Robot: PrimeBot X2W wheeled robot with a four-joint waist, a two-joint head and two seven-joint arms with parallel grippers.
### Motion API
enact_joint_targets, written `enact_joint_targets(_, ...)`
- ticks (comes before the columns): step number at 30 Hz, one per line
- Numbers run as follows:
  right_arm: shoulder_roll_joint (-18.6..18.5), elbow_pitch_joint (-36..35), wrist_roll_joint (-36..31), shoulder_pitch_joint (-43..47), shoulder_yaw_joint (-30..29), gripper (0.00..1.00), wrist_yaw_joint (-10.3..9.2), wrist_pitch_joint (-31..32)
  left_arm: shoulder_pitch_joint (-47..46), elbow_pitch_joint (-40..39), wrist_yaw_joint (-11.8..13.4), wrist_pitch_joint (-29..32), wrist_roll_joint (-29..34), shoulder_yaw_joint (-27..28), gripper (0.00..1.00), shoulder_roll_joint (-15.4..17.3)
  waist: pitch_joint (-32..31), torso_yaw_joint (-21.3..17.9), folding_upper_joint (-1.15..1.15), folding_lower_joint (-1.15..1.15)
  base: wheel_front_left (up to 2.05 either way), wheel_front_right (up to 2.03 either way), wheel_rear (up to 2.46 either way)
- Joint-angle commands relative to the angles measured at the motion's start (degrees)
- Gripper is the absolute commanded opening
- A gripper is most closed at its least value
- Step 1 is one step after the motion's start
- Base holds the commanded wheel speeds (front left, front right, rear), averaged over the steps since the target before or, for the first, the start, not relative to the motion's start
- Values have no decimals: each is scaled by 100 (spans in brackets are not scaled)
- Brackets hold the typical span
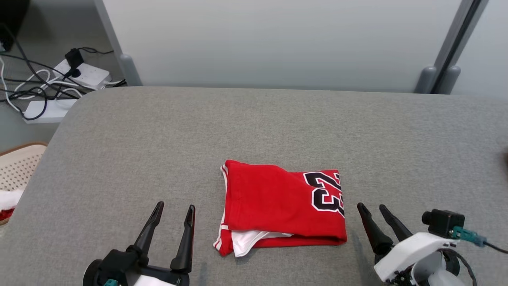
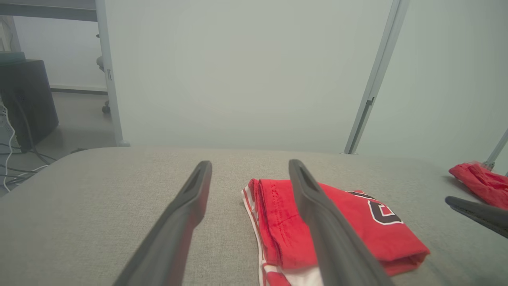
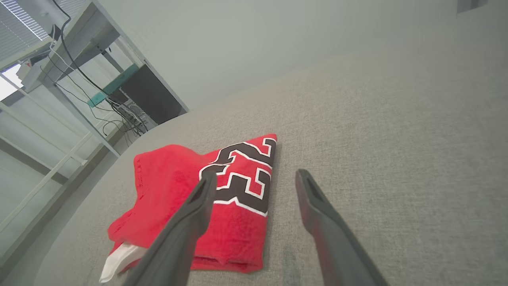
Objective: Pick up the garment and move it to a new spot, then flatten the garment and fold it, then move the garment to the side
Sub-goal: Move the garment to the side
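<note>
Both pairs of long dark fingers stand spread wide and hold nothing. The left gripper [image 1: 175,206], at seven o'clock in the head view, points its fingers toward twelve o'clock over bare tabletop. The folded red fabric garment [image 1: 274,198] lies just beside it at its three o'clock. The right gripper [image 1: 370,206], at five o'clock, angles its fingers toward eleven o'clock, with the tips near the garment's right edge but apart from it. Its white wrist housing carries a small black camera [image 1: 442,222].

The garment rests at about six o'clock on the grey woven tabletop [image 1: 278,127], between the two grippers. It is folded into a rough rectangle. A black numeral 23 outlined in white sits at its right end, white striped trim runs along its left edge, and a white inner layer pokes out at its seven o'clock corner. In the left wrist view one finger crosses in front of the garment; in the right wrist view one finger overlaps the numeral.

Farther out, a second bundle of red cloth [image 2: 480,180] lies on the tabletop at three o'clock in the left wrist view. In the head view, white power strips [image 1: 85,73] tangled with black and white cables sit on the floor at ten o'clock. A pale perforated basket [image 1: 20,165] shows at nine o'clock. A pale grey partition panel [image 1: 278,39] stands behind the table at twelve o'clock.
</note>
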Motion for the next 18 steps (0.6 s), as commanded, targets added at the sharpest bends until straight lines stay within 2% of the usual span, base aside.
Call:
enact_joint_targets(1, -105, 100, 316, -399, 194, 100, 25, 196, -213, -192, 17, -59, 6, 107, 100, 8, 102, 147, 0, 0, 0, 0, 0)
enact_joint_targets(9, -254, 679, 1195, -897, 449, 100, 25, 814, -321, -213, 40, -59, 3, -2, 100, 8, 292, 478, 0, 0, 0, 0, 0)
enact_joint_targets(18, -365, 1199, 1652, -1152, 782, 100, 25, 1049, -448, -239, 82, -59, -53, -96, 100, 8, 540, 772, 0, 0, 0, 0, 0)
